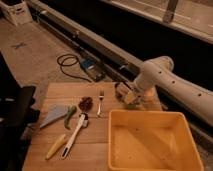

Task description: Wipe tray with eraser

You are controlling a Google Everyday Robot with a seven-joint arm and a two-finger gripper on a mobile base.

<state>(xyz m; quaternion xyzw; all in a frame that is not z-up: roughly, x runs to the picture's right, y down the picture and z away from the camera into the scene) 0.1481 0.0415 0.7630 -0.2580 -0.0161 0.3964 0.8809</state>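
Observation:
The big yellow tray (pixel 114 145) fills the lower right of the wooden table. My gripper (pixel 128 96) hangs just behind the tray's far left corner, at the end of the white arm that reaches in from the right. A small pale block with dark edges, the eraser (pixel 121 90), sits right at the gripper's tip. The gripper is shut, but I cannot tell whether it holds anything. The arm hides whatever lies further right behind the tray.
Left of the tray lie a fork (pixel 101 102), a brown lump (pixel 86 103), a green pepper (pixel 68 116), a white-handled brush (pixel 75 134), a yellow stick (pixel 55 146) and a grey wedge (pixel 53 115). A cable and blue box (pixel 88 65) lie on the floor beyond.

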